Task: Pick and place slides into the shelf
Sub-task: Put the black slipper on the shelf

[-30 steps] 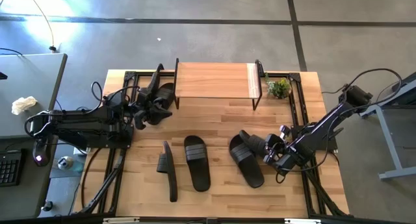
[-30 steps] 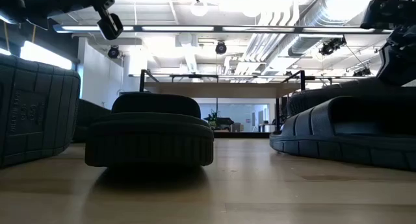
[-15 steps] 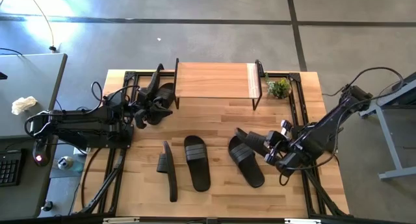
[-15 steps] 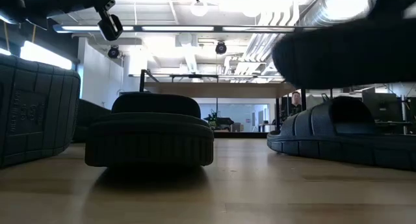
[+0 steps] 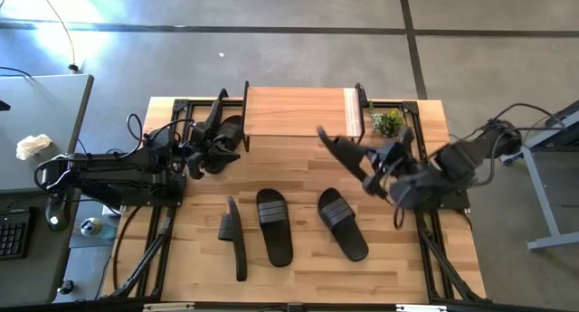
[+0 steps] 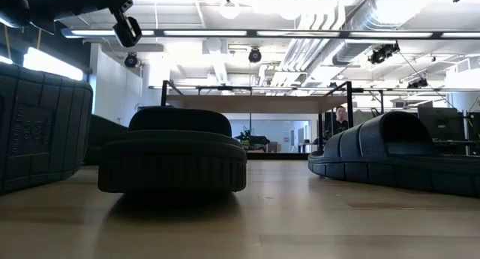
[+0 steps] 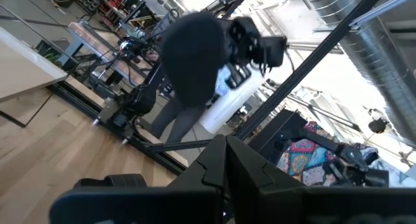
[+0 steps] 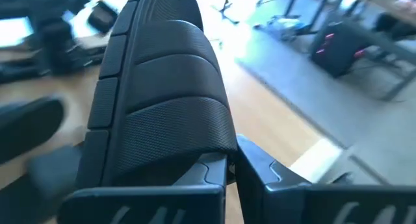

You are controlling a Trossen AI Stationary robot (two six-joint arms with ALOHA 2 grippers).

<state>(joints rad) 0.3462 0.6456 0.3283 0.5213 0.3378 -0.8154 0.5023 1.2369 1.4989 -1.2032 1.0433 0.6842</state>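
Six black slides. My right gripper (image 5: 371,172) is shut on one slide (image 5: 342,152) in the air, in front of the shelf's right end. Three more lie near the table's near edge: one on its side (image 5: 234,237) and two flat on their soles (image 5: 274,227) (image 5: 342,223). Another two (image 5: 226,127) sit against the shelf's left end. The shelf (image 5: 298,111), with its light wood top, stands at the far edge. My left gripper (image 5: 220,152) is shut and waits close to those two slides; whether it touches them cannot be told. My right gripper pinches the slide between its two fingers at the end of the sole nearest the arm (image 8: 214,160), coming from the table's right side. The slide is lifted clear and turned onto its edge. Its strap (image 8: 172,100) and free end reach away from the fingers toward the shelf.
A small green plant (image 5: 389,122) stands at the shelf's right end, close to the held slide. Black frame rails (image 5: 412,154) run along both table sides. Bare wood lies between the shelf and the three slides. A person shows far off in the room (image 6: 342,116).
My right gripper has risen from the table's near right and moved toward the far edge and the shelf, turning as it went. The slide it holds has come off the flat slide it was leaning on and is lifted clear. That flat slide stays in place.
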